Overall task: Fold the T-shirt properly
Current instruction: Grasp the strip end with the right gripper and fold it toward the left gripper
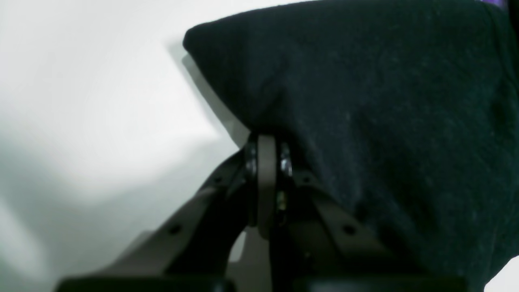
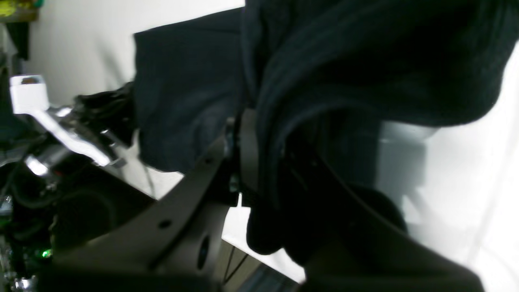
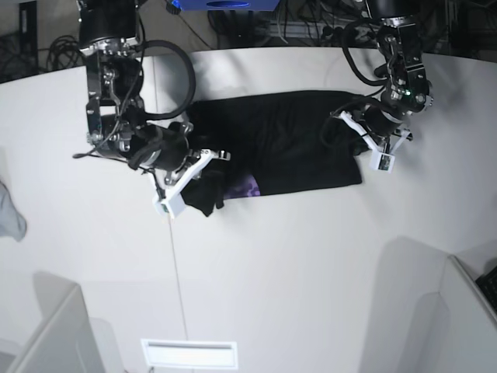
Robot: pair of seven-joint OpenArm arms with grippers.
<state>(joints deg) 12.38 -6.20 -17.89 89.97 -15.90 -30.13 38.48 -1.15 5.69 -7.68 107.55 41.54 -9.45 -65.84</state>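
Observation:
The black T-shirt (image 3: 287,144) lies partly spread on the white table (image 3: 311,256), plain side up, with a bit of purple print (image 3: 248,186) showing at its lower left. My right gripper (image 3: 203,180), on the left of the base view, is shut on a lifted, bunched end of the shirt; the right wrist view shows cloth (image 2: 324,61) draped between its fingers (image 2: 247,154). My left gripper (image 3: 351,132) is shut on the shirt's right edge; the left wrist view shows its fingers (image 1: 265,170) pinched together on the cloth (image 1: 385,101).
A small grey cloth scrap (image 3: 9,214) lies at the table's far left edge. Cables and a blue box (image 3: 225,4) sit behind the table. White partitions (image 3: 435,311) stand at the front corners.

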